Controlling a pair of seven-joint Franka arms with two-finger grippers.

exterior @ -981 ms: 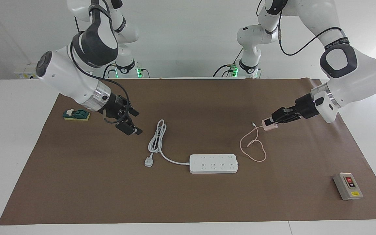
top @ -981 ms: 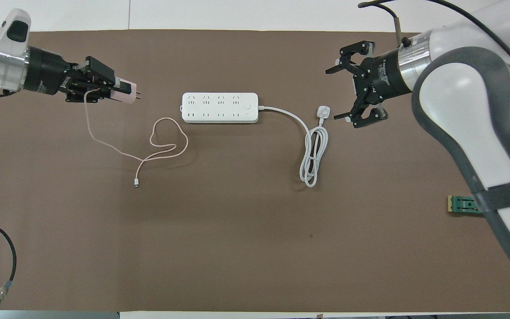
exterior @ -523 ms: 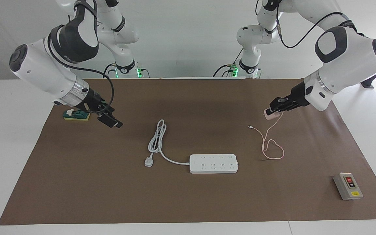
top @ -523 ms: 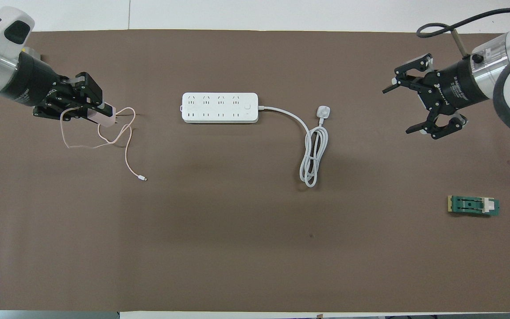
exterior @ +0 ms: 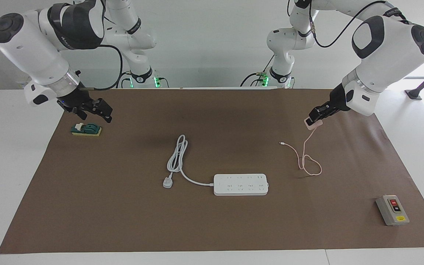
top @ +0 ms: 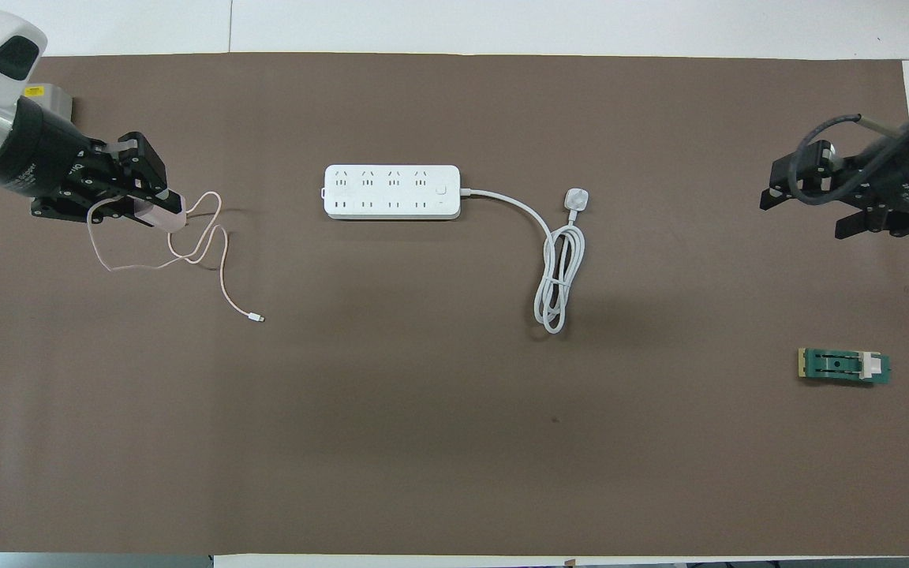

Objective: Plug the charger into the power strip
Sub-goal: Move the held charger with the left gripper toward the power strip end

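Charger hangs clamped in the left gripper, raised off the tabletop, cable trailing beneath; power strip lies well apart, sockets empty. Plugging remains undone. Right gripper, fingers spread and empty, moves above the bare mat.

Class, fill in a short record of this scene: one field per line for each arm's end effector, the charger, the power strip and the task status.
left end effector: shut on charger, raised above the mat
right end effector: open, over the bare mat
charger: held in the air, cable trailing on the mat
power strip: flat on the mat, sockets up, nothing plugged in
task status: charger not yet plugged in
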